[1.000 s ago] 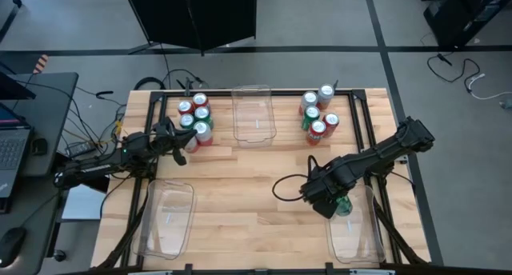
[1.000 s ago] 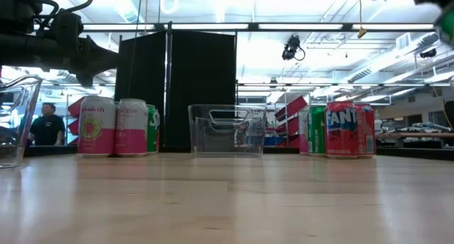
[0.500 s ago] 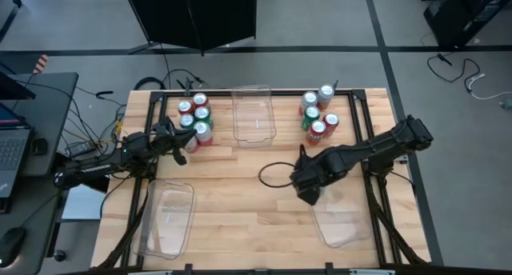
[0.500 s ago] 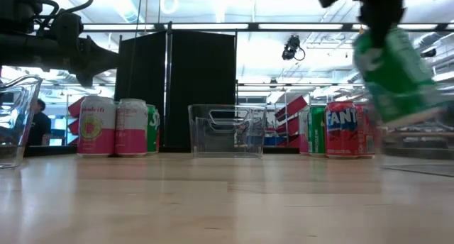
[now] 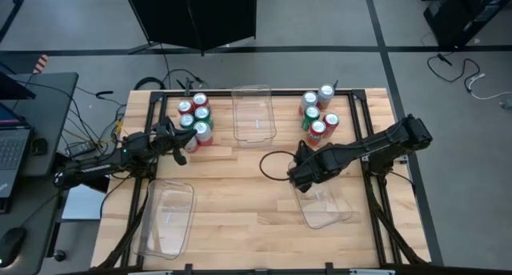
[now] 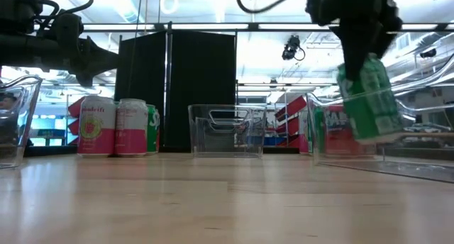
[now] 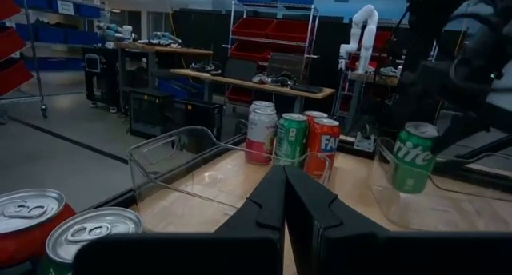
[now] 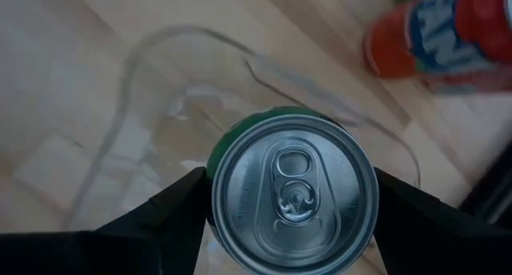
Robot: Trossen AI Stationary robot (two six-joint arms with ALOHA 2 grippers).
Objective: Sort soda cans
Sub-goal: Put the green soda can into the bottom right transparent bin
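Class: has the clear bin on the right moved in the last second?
Yes. In the high view the right bin has slid left and toward the can cluster, dragged with the right gripper holding a green can.

One green soda can hung tilted above the table's right side, clear of the wood — its silver top and pull tab intact. Six cans stood upright in a far-left cluster, showing red, green and pale pink-and-white sides. Another five stood upright in a far-right cluster — red and green ones with a silver can at the far end.
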